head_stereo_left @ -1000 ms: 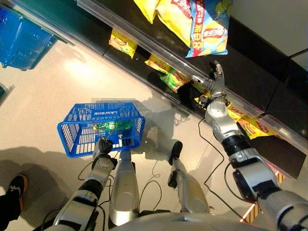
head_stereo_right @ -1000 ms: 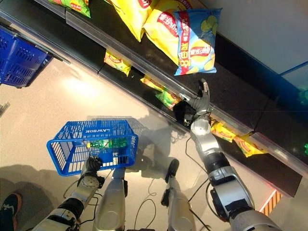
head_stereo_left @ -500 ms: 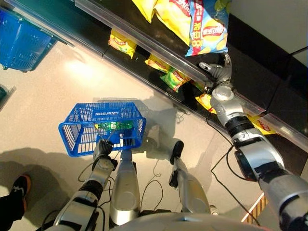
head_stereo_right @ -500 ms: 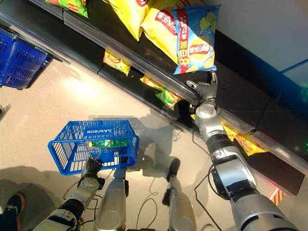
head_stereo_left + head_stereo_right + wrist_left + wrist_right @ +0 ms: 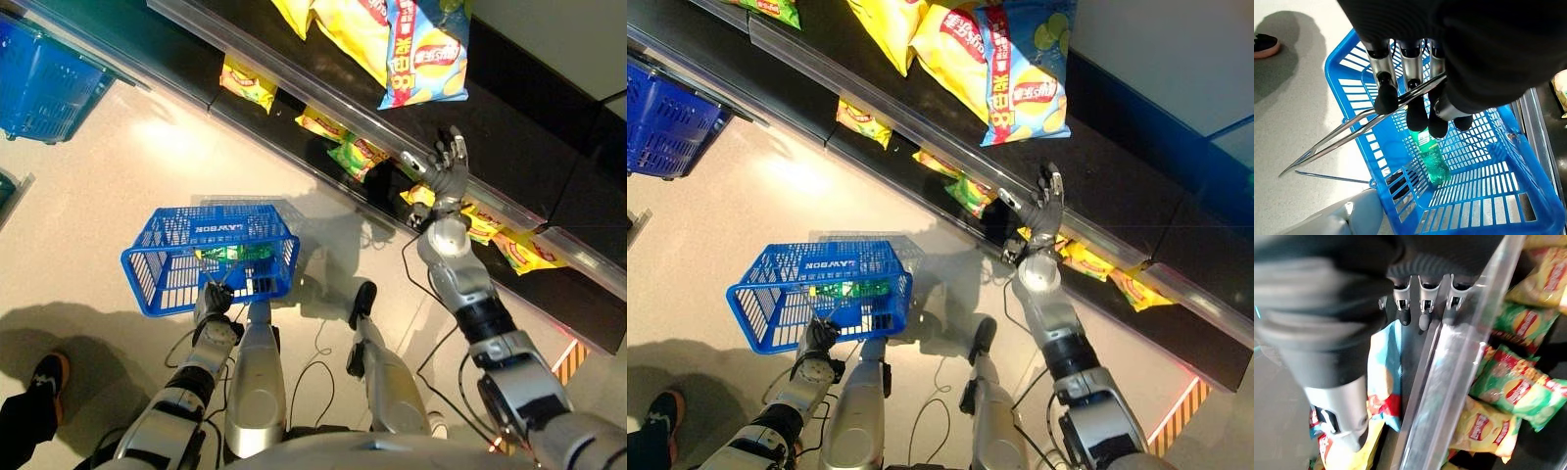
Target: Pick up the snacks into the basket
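L robot hand curled (gripping), R robot hand open, raised

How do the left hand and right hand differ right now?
The left hand is curled round the blue basket's wire handle, low over the floor; the right hand is open, fingers spread, holding nothing, raised at the shelf's rail below the blue chip bag. Both have silver, dark-tipped fingers.

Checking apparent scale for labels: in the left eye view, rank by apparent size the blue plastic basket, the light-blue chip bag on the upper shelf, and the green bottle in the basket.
1. Blue plastic basket, largest.
2. Light-blue chip bag.
3. Green bottle, smallest; partly hidden by the mesh.
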Controlling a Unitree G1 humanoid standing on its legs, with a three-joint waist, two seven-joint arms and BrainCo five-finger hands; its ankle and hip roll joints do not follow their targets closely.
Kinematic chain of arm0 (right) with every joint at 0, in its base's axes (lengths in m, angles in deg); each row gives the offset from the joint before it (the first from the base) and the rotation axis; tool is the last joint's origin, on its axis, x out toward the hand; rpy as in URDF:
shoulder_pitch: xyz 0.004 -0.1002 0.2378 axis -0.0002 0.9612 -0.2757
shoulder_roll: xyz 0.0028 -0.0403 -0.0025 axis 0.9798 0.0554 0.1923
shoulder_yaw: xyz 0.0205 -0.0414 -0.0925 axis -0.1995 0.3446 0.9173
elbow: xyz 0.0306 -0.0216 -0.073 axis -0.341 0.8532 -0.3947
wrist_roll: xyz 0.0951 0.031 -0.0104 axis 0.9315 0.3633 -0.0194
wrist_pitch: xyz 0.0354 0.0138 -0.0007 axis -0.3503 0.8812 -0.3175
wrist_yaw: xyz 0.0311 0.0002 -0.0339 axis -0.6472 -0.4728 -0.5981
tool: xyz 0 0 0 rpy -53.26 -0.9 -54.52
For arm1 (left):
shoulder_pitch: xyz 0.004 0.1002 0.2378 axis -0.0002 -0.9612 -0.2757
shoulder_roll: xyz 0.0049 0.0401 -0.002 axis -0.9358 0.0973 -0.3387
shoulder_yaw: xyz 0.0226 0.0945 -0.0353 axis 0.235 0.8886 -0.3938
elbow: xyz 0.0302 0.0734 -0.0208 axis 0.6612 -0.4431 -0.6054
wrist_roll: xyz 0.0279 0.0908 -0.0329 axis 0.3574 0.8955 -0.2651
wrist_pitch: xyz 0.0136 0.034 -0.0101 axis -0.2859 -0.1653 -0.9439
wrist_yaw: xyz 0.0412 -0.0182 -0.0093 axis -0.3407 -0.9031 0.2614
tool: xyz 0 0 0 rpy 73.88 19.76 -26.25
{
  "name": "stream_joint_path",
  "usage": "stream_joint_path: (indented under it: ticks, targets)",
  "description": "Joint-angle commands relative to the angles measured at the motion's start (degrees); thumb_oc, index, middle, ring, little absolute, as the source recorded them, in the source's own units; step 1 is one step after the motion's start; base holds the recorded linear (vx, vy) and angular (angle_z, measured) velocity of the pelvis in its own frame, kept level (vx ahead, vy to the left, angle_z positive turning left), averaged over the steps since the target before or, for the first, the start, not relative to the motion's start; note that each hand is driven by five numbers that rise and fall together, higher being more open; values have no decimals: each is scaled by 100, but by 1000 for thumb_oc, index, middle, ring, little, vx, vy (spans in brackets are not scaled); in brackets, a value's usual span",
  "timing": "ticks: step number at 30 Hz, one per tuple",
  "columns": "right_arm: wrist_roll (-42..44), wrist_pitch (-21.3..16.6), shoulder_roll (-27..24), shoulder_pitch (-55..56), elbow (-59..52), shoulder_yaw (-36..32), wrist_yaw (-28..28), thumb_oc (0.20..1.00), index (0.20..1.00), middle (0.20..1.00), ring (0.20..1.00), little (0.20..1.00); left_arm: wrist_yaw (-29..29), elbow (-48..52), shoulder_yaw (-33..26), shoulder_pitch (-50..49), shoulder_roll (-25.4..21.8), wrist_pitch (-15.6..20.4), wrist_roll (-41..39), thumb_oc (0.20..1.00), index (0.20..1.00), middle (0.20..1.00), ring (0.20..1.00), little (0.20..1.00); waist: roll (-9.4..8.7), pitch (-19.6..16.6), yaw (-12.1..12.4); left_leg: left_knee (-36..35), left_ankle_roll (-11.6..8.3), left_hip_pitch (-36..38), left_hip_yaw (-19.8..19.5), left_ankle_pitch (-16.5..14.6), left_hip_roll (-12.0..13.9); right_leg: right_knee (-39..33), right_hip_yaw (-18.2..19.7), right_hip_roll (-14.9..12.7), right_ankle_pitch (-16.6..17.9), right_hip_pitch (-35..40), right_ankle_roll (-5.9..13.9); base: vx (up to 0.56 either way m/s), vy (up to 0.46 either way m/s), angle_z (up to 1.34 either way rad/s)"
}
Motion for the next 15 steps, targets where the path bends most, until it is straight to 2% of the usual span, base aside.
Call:
stream_joint_path:
  ticks: [1, 11, 15]
  targets:
    - [-104, -346, -303, -15, -680, -628, -285, 1000, 1000, 1000, 1000, 1000, 83, -55, 118, -510, 30, -138, 281, 200, 200, 200, 200, 200, 58, 63, -35, -140, 274, 282, -69, -394, -438, 38, 79, -299, 248, 1, 618, 0, 0, 0]
    - [-264, -330, -406, 223, -1223, -668, -489, 1000, 1000, 1000, 1000, 1000, 13, -37, 27, -600, -41, -167, 389, 200, 200, 200, 200, 200, 1, -15, -79, -134, 279, 348, -58, -419, -433, 50, 83, -277, 216, 57, 610, 0, -1, 0]
    - [-551, -185, -573, -83, -1115, -756, -260, 1000, 1000, 1000, 1000, 1000, -11, -77, 45, -606, -50, -193, 442, 200, 200, 200, 200, 200, -11, -81, -50, -137, 278, 360, -68, -427, -434, 59, 58, -290, 215, 65, 614, 0, 0, 0]
